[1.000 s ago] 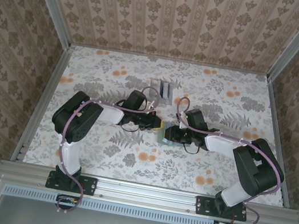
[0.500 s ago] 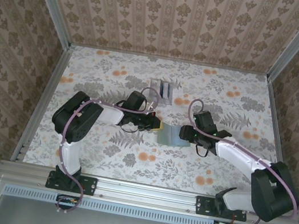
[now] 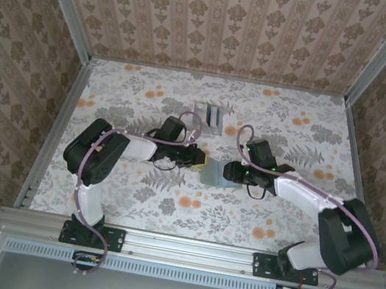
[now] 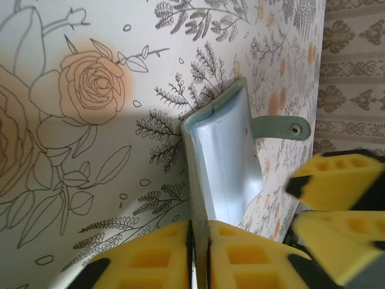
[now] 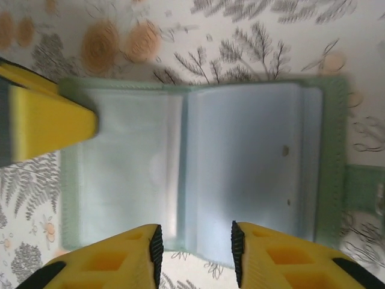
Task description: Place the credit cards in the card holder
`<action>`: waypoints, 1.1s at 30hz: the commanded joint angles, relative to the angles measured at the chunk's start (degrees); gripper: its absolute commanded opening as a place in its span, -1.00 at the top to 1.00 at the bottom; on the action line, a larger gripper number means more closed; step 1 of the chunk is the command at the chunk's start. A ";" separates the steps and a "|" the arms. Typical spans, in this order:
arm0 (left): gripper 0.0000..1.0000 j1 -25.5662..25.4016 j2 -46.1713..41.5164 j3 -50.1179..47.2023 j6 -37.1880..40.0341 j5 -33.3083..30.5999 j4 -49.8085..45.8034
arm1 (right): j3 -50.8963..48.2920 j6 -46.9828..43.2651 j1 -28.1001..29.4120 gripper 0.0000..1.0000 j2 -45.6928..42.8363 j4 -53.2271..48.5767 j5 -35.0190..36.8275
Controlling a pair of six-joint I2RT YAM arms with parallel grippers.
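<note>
Two halves of the card holder (image 3: 215, 173) lie open near the middle of the surface (image 3: 278, 212), the left end effector (image 4: 198, 227) clenched on one edge and the right end effector (image 5: 196, 239) released over the fold; advise pinning that edge steadily so the pockets stay flat and reachable.

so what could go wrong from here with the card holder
1. The left claw pinches just a thin edge of the card holder, so it could slip free and flop shut.
2. The right claw hangs open close beside it over the holder; the two could knock together.
</note>
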 commanded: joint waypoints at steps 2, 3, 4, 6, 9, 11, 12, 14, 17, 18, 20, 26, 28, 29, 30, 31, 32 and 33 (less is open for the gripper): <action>0.57 0.59 -2.30 -1.46 1.48 -0.72 -0.54 | 0.35 1.00 -1.16 0.31 6.10 0.72 0.00; 0.54 0.75 -2.48 -1.58 1.60 -0.95 -0.92 | -0.02 2.10 -1.70 0.32 6.49 0.75 1.00; 0.49 0.92 -2.88 -1.88 1.97 -1.21 -1.27 | -0.24 2.97 -2.05 0.32 6.34 0.51 2.12; 0.39 1.13 -4.24 -2.22 2.95 -3.03 -3.86 | -0.69 4.07 -2.19 0.13 4.52 -0.20 4.40; 0.32 0.73 -7.84 -0.64 6.50 -6.81 -11.63 | -0.64 3.88 -2.16 0.06 0.62 -0.41 4.44; 0.29 0.68 -10.07 0.49 8.41 -10.26 -16.61 | 0.27 3.96 -2.18 0.04 -1.82 -0.29 4.11; 0.28 0.76 -11.16 0.52 9.10 -11.35 -17.73 | 1.09 3.91 -2.13 0.03 -2.92 -0.32 3.89; 0.28 0.94 -12.72 0.10 9.51 -12.36 -18.22 | 3.17 3.62 -2.16 0.00 -3.48 -0.17 3.55; 0.25 1.75 -14.51 -0.43 9.64 -12.17 -18.72 | 7.05 2.98 -2.14 -0.02 -2.18 0.19 3.34; 0.25 2.06 -15.34 -0.89 9.48 -12.58 -19.18 | 9.48 2.73 -2.13 -0.02 -0.27 -0.68 2.38; 0.23 2.80 -17.42 -1.87 8.88 -14.43 -20.57 | 15.35 2.72 -2.14 -0.02 4.46 -4.46 0.04; 0.17 6.94 -24.09 -3.13 9.04 -17.20 -27.01 | 27.18 2.89 -1.69 -0.05 14.37 -5.61 2.95; 0.16 8.18 -26.67 -3.63 9.79 -17.74 -28.00 | 33.25 -0.10 -1.74 -0.11 18.13 -8.23 6.39; 0.16 10.18 -27.58 -3.53 10.39 -18.14 -29.08 | 36.32 -1.27 -1.74 -0.13 20.31 -9.13 7.24; 0.15 11.36 -28.58 -3.12 11.00 -18.35 -30.40 | 39.39 -1.75 -1.70 -0.14 22.49 -10.26 7.79; 0.15 12.29 -29.27 -2.78 11.32 -18.31 -31.59 | 41.95 -1.77 -1.57 -0.14 24.15 -10.84 8.39; 0.14 13.16 -30.09 -2.49 11.84 -18.25 -32.83 | 44.64 -1.73 -1.18 -0.15 26.19 -11.50 9.26; 0.12 13.79 -30.99 -2.42 12.42 -18.37 -33.70 | 47.52 -1.71 -0.76 -0.17 28.09 -12.77 11.37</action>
